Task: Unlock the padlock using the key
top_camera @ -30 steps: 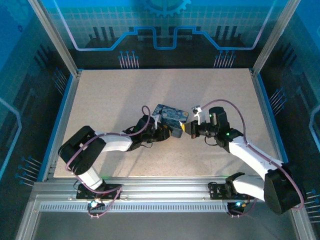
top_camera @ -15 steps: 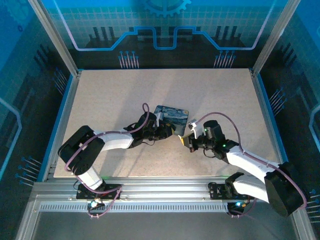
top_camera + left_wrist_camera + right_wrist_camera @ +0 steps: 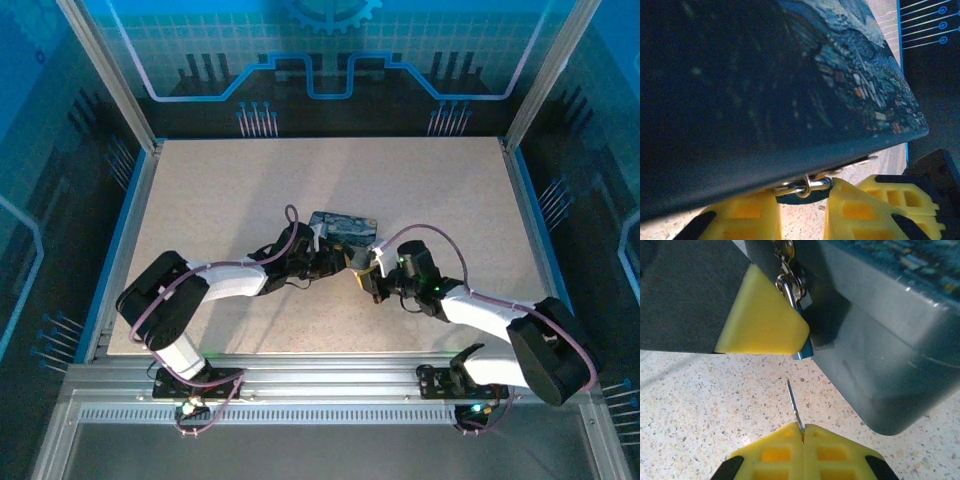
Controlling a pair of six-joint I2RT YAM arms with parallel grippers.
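As left gripper (image 3: 801, 212) clamps the padlock (image 3: 804, 351), right gripper (image 3: 802, 429) pinches the key (image 3: 792, 400).

place: robot lab cell | signs: aluminium frame (image 3: 105, 75), blue circuit-print panels (image 3: 330, 50), speckled table (image 3: 250, 190), slotted base rail (image 3: 320, 412)

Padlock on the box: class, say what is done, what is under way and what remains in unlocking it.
Done: the right fingers are shut on the thin silvery metal key, and the left fingers hold the small bluish-grey metal padlock hanging on the dark blue printed box. In hand: the key's tip points at the padlock, a gap apart. Left: insert, turn, free the shackle.
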